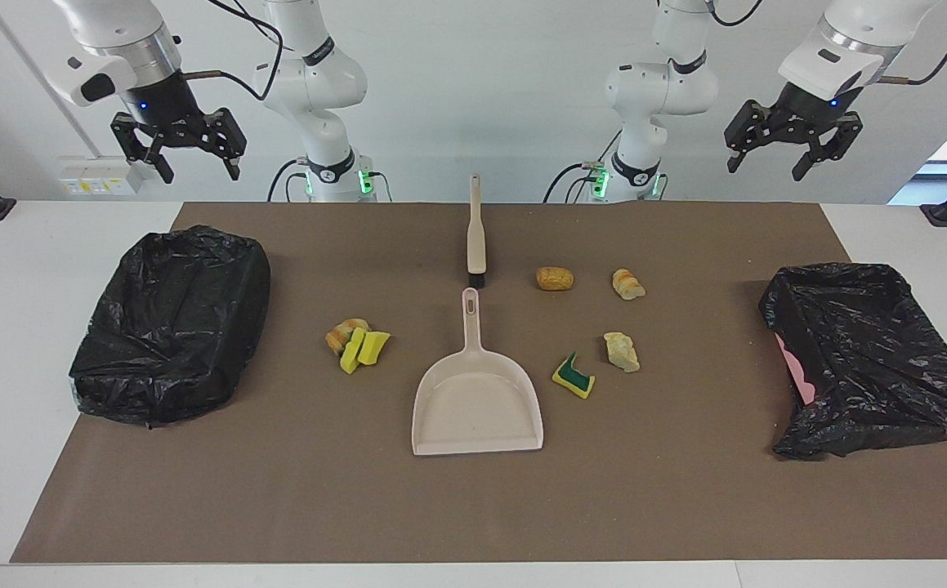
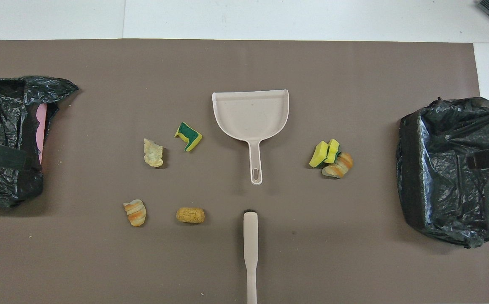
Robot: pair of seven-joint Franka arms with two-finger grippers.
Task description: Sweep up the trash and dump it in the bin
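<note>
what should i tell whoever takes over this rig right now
Left gripper and right gripper: both open, empty, raised at their own ends, waiting.
Brush and dustpan lie untouched mid-table, brush nearer the robots.
Trash: four scraps toward the left arm's end, a clump toward the right arm's.
Bins sit one at each end.
Done: nothing. Left: sweep and dump everything.
</note>
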